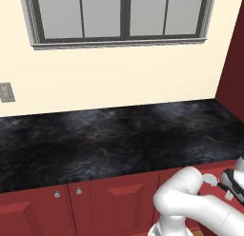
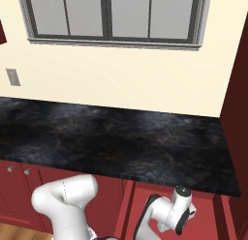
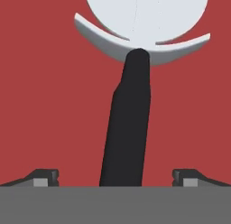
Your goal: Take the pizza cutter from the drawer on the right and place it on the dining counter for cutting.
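Note:
In the hand view the pizza cutter point(image 3: 126, 123) lies against the dark red surface of the drawer point(image 3: 40, 105), with its dark handle running up to the round silver wheel point(image 3: 144, 20). My gripper point(image 3: 116, 178) is open. Its two fingertips point(image 3: 45, 177) stand wide on either side of the handle's lower end, clear of it. From the left base view the silver wheel point(image 1: 209, 178) shows just left of my gripper point(image 1: 229, 185), below the worktop's front edge at the far right. The dining counter is out of view.
A black marbled worktop point(image 1: 119, 140) runs under a window point(image 1: 124, 16) on a cream wall. Red cabinet doors with round silver knobs point(image 1: 78, 191) sit below it. A tall red cabinet side point(image 2: 237, 113) closes the right end. My white arm point(image 2: 65, 198) bends low before the cabinets.

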Controlling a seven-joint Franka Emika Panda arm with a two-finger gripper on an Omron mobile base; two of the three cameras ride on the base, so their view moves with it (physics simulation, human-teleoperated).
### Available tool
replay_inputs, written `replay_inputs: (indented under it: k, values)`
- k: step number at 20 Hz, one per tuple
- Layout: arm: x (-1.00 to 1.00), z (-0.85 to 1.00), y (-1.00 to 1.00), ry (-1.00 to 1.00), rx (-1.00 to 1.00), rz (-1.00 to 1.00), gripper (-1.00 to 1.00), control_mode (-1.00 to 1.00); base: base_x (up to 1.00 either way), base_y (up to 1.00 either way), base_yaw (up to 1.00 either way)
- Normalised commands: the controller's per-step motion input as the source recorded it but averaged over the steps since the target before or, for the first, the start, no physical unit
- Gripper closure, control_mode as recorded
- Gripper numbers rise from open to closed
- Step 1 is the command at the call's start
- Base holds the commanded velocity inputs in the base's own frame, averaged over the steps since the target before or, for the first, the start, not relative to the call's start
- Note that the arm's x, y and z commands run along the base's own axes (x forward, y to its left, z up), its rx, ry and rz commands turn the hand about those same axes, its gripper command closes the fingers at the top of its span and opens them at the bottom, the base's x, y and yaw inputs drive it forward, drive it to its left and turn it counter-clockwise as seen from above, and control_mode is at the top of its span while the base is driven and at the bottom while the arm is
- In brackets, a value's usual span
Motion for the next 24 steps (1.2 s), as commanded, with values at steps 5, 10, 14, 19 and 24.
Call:
replay_inputs:
  k: [5,10,14,19,24]
  values:
    - [0.04,-0.11,0.0,0.03,0.0,0.03,-1.0,-1.0,0.0,0.0,0.0]
    - [0.02,-0.13,0.0,0.01,0.0,0.03,-1.0,-1.0,0.0,0.0,0.0]
    - [0.0,-0.15,0.0,0.0,0.0,0.02,1.0,-1.0,0.0,0.0,0.0]
    - [0.0,-0.03,0.0,0.0,0.0,0.01,1.0,-1.0,0.0,0.0,0.0]
    - [-0.02,0.0,0.0,0.0,0.0,0.0,1.0,-1.0,0.0,0.0,0.0]
